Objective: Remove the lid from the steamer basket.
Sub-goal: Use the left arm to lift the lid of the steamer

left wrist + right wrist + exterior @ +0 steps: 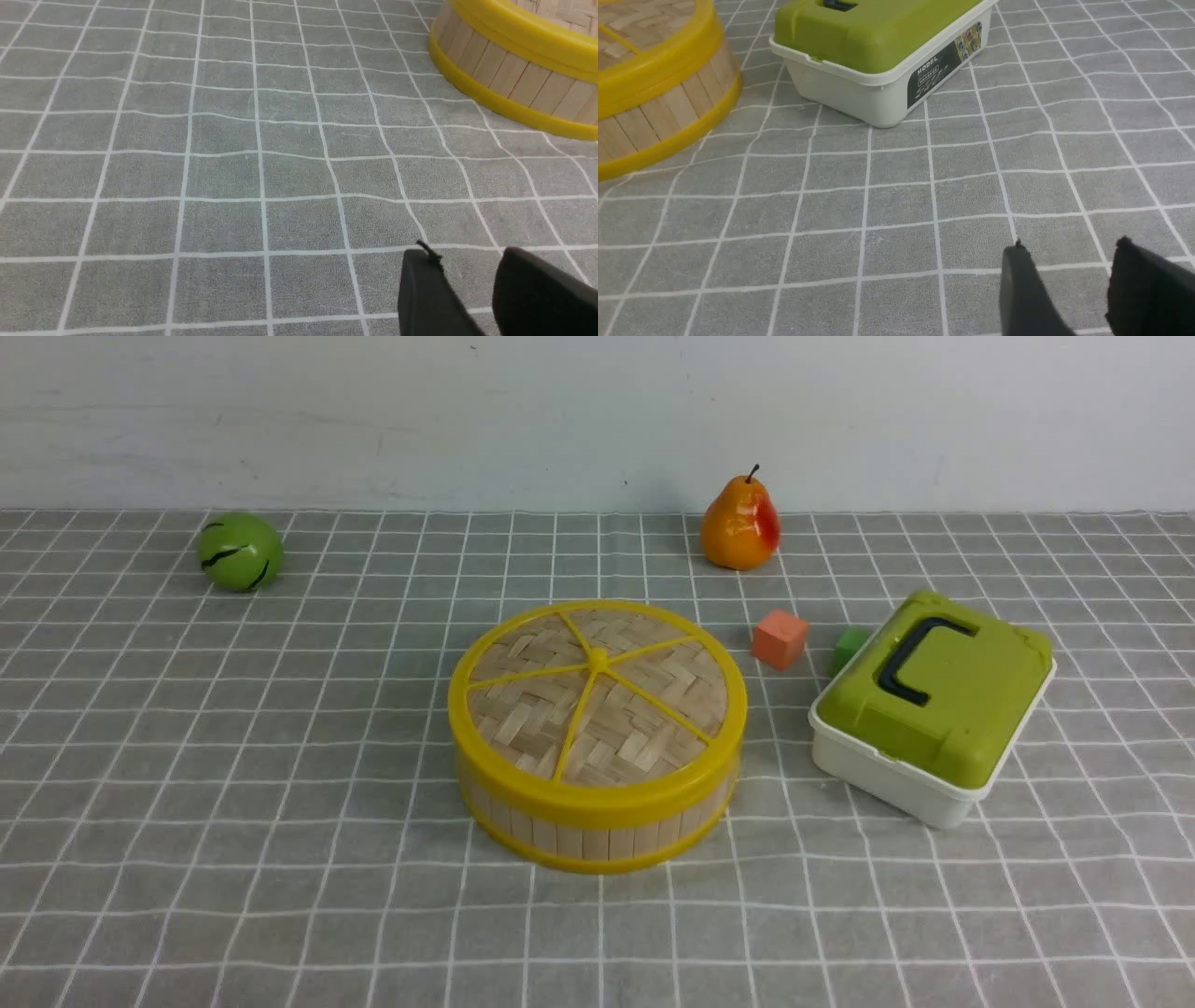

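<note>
Grey checked tablecloth [280, 756], lid [607, 709] sitting on the steamer basket [597, 835] mid-worktop, left gripper [472, 289] and right gripper [1083, 284] both spread, empty, so I'd pinch its rim and lift straight up.

Pear [739, 525], ball [239, 552], box [934, 709] (orange cube [780, 639] too)

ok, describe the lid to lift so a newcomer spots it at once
Find the round steamer basket at the centre of the grey checked cloth, left of the white box. The lid is the flat disc seated on it. Woven bamboo, thick yellow rim and five yellow spokes set it apart from the box's green rectangular lid with a black handle.
</note>
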### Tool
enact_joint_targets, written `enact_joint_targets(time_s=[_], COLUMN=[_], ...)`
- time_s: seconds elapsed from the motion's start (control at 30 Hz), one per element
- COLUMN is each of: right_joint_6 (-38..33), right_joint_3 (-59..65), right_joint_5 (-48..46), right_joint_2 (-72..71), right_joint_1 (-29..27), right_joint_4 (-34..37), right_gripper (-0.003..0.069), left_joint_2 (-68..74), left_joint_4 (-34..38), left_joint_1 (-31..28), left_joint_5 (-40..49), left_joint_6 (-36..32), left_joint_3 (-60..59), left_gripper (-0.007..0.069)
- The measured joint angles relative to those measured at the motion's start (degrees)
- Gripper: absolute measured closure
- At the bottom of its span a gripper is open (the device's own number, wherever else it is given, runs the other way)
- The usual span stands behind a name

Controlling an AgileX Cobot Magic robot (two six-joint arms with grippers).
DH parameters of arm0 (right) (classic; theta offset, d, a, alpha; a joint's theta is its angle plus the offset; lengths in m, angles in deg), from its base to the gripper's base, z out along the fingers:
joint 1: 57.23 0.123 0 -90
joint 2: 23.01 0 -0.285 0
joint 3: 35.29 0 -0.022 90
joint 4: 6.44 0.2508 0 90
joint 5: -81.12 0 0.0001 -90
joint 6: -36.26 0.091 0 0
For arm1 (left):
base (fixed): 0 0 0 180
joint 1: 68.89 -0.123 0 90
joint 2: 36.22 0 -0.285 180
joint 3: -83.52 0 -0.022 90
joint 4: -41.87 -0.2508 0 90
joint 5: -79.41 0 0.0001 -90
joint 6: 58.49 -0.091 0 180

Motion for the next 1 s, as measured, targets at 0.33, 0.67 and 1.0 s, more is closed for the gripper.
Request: enact_joint_targets(time_s=[0.33, 0.67, 1.0], right_joint_6=[0.0, 0.0, 0.0], right_joint_3=[0.0, 0.0, 0.0], right_joint_5=[0.0, 0.0, 0.0], right_joint_2=[0.0, 0.0, 0.0], right_joint_1=[0.0, 0.0, 0.0], right_joint_4=[0.0, 0.0, 0.0], right_gripper=[0.0418, 0.0418, 0.0418], left_joint_2=[0.0, 0.0, 0.0], left_joint_4=[0.0, 0.0, -0.4], left_joint_1=[0.0, 0.0, 0.0], left_joint_5=[0.0, 0.0, -0.1], left_joint_6=[0.0, 0.0, 0.3], left_joint_3=[0.0, 0.0, 0.0], left_gripper=[0.0401, 0.0387, 0.0386])
